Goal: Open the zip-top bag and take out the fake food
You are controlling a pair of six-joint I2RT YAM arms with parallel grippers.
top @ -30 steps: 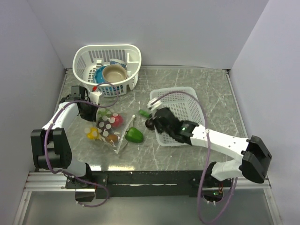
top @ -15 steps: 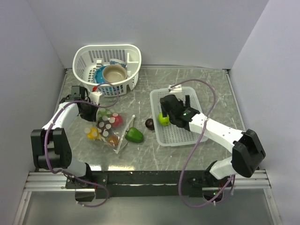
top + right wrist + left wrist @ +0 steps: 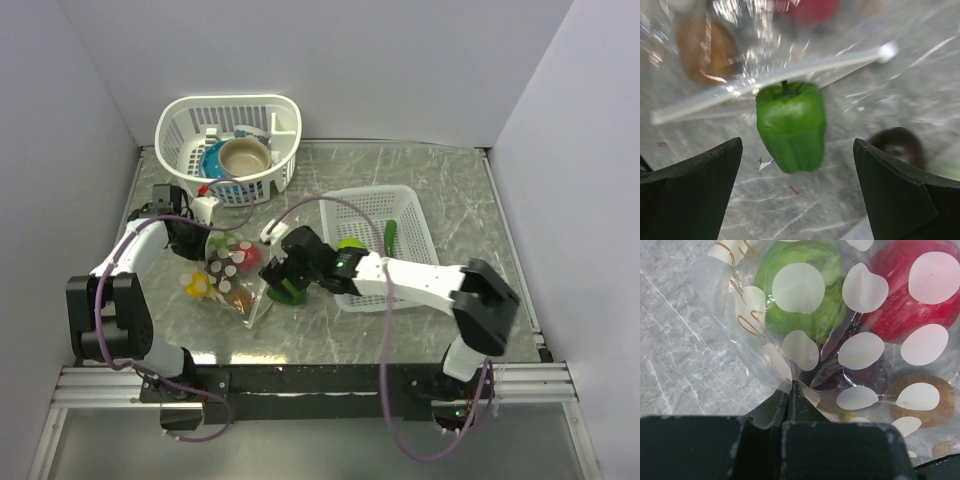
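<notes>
Pinching the bag at its far left edge, my left gripper is clamped closed; my right gripper hangs wide open over the pepper, which lies on the table just right of the bag.

The clear zip-top bag carries white polka dots, the pepper is green, the tray white.
</notes>
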